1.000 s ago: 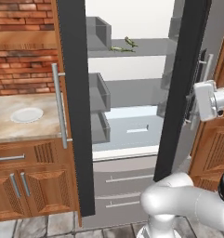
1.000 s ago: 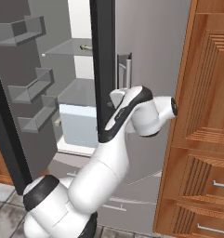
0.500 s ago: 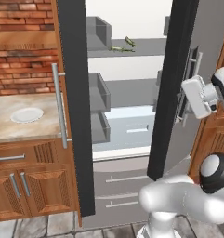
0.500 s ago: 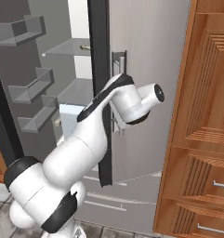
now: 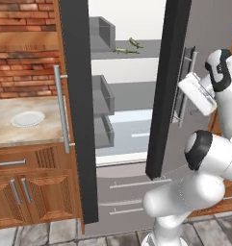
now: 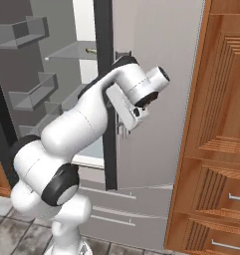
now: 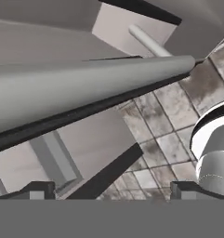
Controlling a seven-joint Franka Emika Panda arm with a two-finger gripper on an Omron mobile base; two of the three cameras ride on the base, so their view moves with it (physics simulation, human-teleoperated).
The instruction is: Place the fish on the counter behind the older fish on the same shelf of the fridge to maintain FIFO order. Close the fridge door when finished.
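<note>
Claw [image 7: 111, 188] spread open, gripping nothing, pressed at silver bar handle [image 5: 181, 86] of right grey fridge door [image 5: 204, 53] to swing it shut; small olive-green fish [image 5: 133, 44] lying far back on upper grey shelf [image 5: 136, 54]; left door open.

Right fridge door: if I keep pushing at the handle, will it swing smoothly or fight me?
The right fridge door is a tall rigid slab, so it should probably swing as one piece without flexing. The gripper sits at the silver bar handle, away from the hinge side, which likely gives good leverage. The bar looks smooth and round, so the fingers might slide along it.
</note>
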